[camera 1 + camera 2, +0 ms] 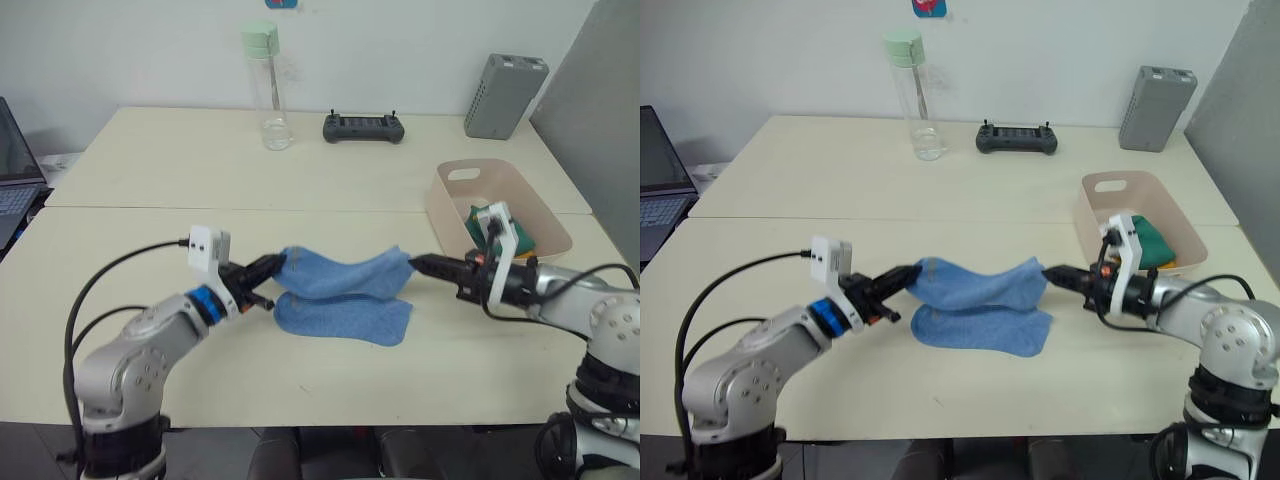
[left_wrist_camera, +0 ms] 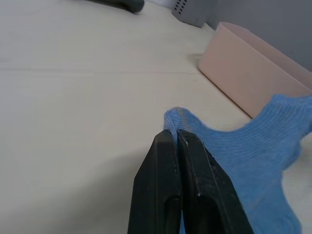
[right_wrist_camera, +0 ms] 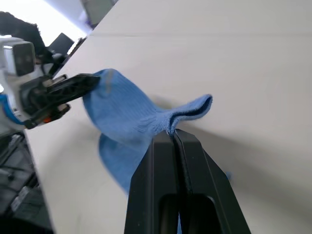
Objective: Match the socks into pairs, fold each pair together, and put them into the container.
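At the far left a laptop sits off the edge of the tabletop. My left gripper is clamped tight on one end of a blue sock, and my right gripper pinches the other end, so the sock hangs stretched between them just above the tabletop. Directly under it the second blue sock lies flat, so the two are nearly lined up, one over the other.

Behind, near the wall, stand a bottle, a controller and a grey box.

At the right the bin already holds a green bundle, with a sliver of yellow at its edge. I take these to be the green and yellow pairs, folded and stowed, though I cannot see them fully behind my right wrist.

By my reckoning two pairs are done and the blue pair is the last. What is left: lay the held sock onto its mate, fold the two together, and carry them across to the bin.
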Controlling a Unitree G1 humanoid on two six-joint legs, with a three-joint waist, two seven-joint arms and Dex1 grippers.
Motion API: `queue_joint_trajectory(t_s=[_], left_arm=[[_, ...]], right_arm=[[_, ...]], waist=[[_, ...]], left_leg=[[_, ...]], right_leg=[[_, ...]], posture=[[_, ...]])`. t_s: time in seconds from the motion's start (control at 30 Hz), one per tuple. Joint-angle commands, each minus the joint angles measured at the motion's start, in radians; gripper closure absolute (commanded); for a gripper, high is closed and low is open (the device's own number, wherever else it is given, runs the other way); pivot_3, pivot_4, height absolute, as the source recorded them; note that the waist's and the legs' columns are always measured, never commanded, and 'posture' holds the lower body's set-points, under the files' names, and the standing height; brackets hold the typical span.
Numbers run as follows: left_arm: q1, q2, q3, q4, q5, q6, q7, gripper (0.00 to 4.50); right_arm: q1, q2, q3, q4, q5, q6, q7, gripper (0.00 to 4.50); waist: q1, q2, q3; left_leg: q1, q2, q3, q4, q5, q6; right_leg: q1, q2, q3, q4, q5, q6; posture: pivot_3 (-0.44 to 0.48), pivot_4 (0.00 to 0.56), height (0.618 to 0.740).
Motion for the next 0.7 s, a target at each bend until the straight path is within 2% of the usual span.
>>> queue_joint_trajectory(t_s=[0.03,0.07,0.33,0.7], left_arm=[[0.041,-0.014,0.009,-0.064,-0.033,-0.023,0.027,4.43],[0.063,-0.024,-0.006,-0.07,-0.028,-0.038,0.032,4.43],[0.185,-0.015,-0.098,-0.084,0.042,-0.145,0.026,4.43],[0.205,-0.01,-0.08,-0.065,0.045,-0.233,0.024,4.43]], right_arm=[[0.038,-0.017,-0.024,-0.066,0.045,0.024,-0.015,4.47],[0.067,-0.012,-0.012,-0.077,0.046,0.022,-0.021,4.47],[0.174,-0.022,0.062,-0.056,-0.005,-0.075,-0.042,4.47],[0.18,-0.049,0.163,0.019,-0.065,-0.215,-0.038,4.47]], waist=[[0.0,0.0,0.0],[0.0,0.0,0.0],[0.0,0.0,0.0],[0.0,0.0,0.0]], left_leg=[[0.0,0.0,0.0,0.001,0.0,0.0],[0.0,0.0,0.0,0.001,0.0,0.0],[0.0,0.0,0.004,0.002,0.0,0.0],[0.0,0.0,0.005,0.001,0.0,0.0]], right_leg=[[-0.001,0.0,0.0,0.0,0.0,0.0],[-0.001,0.0,0.0,0.0,-0.003,-0.005],[-0.002,0.0,0.003,0.0,-0.003,-0.005],[-0.002,0.0,0.004,-0.001,-0.004,-0.007]], posture=[[0.0,0.15,0.74],[0.0,0.15,0.74],[0.0,0.15,0.74],[0.0,0.15,0.74]])
